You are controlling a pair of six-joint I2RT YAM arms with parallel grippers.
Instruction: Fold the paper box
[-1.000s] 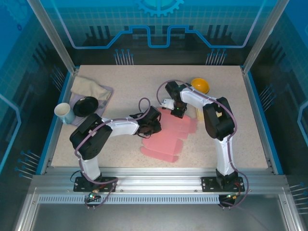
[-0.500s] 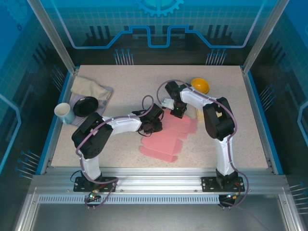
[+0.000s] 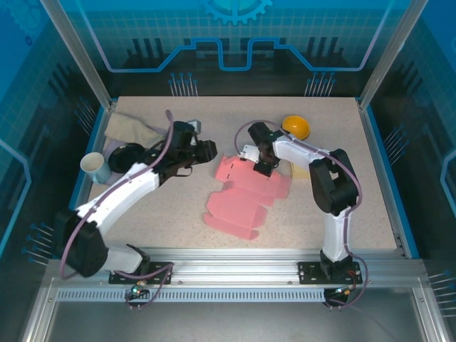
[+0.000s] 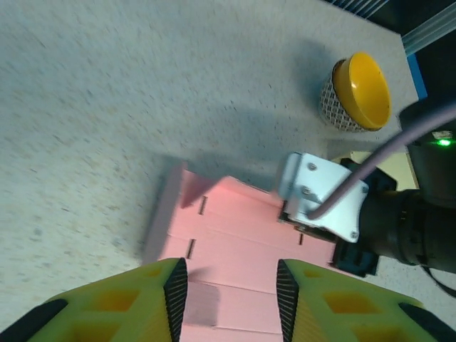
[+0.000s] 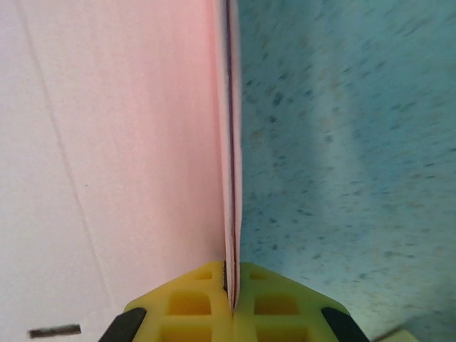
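Paper box [image 3: 246, 199], pink, on the table [image 3: 178, 214]: my right gripper [image 5: 232, 285] pinches its upturned edge; my left gripper [image 4: 231, 281] hangs near, jaws apart, empty.

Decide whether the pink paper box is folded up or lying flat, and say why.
Mostly flat: the pink paper box lies spread on the table, flaps and slots showing; the right gripper pinches one edge.

We see paper box [image 4: 235, 242] cut by bottom edge of left wrist view, corners behind left gripper [image 4: 229, 285] fingers. Box edge disappears inside right gripper [image 5: 232, 285] pinch. Beside box, pale thing [image 3: 299, 171] half behind right arm [image 3: 324, 182]: we cannot tell what.
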